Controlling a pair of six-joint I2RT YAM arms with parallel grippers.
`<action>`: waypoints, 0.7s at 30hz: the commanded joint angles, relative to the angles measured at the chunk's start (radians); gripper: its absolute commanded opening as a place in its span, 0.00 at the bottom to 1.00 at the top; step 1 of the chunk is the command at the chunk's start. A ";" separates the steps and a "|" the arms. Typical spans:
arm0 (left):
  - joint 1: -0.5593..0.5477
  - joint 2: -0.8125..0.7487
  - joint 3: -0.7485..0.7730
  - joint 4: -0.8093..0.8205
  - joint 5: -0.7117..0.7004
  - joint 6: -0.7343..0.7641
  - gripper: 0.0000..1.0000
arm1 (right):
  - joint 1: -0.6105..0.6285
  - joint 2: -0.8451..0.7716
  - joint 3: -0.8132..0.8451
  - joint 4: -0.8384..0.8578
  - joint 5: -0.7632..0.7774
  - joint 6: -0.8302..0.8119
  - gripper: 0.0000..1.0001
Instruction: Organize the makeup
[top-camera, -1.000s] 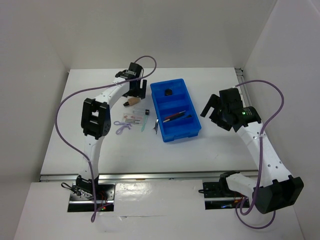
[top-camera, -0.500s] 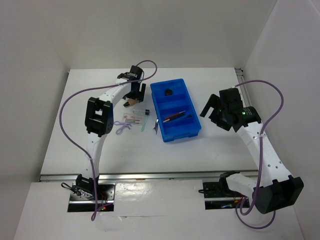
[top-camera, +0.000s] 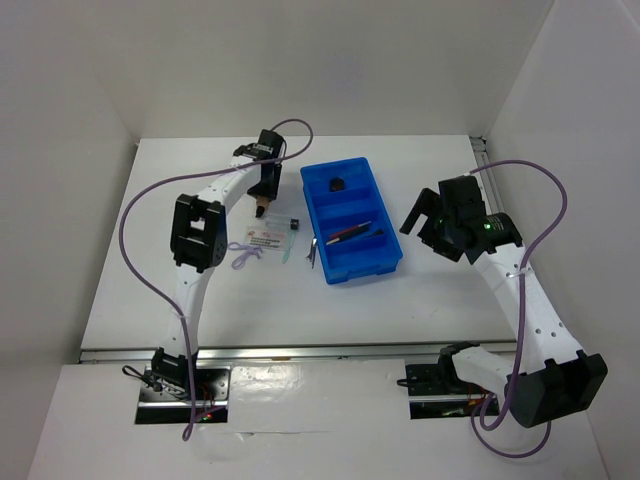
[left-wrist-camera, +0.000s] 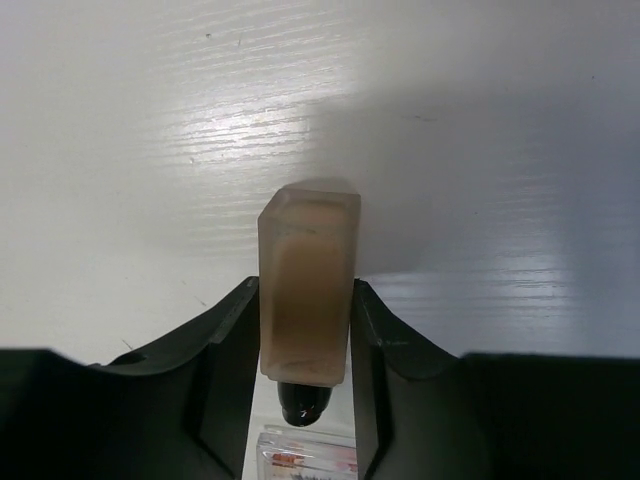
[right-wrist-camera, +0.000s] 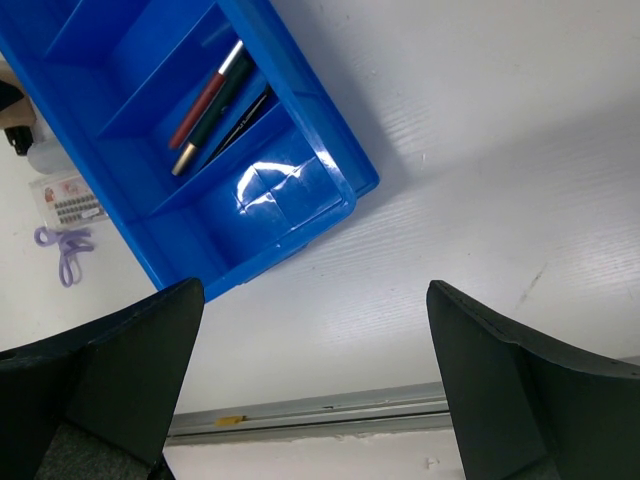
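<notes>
The tan bottle (left-wrist-camera: 308, 270), translucent and square-sided with a black cap (left-wrist-camera: 303, 402), lies on the white surface (left-wrist-camera: 150, 150) left of the blue tray (right-wrist-camera: 275, 215). The left claw (left-wrist-camera: 305, 300), wide apart a second ago, now clamps its sides. The right claw (right-wrist-camera: 315, 300) hangs spread apart.

Each arm is built of white links (top-camera: 228, 185) and black joint housings (top-camera: 193, 232); purple cables (top-camera: 128, 250) are looped alongside, and black fingers (left-wrist-camera: 225, 375) are fitted.
</notes>
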 joint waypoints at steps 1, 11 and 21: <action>0.016 -0.048 0.000 0.013 0.014 -0.009 0.39 | -0.005 0.003 0.012 0.042 0.004 0.007 1.00; 0.016 -0.149 0.089 -0.028 0.000 0.032 0.06 | -0.005 0.003 0.012 0.042 0.004 0.007 1.00; 0.016 -0.317 0.053 0.038 0.298 0.060 0.00 | -0.005 -0.006 0.001 0.042 0.013 0.025 1.00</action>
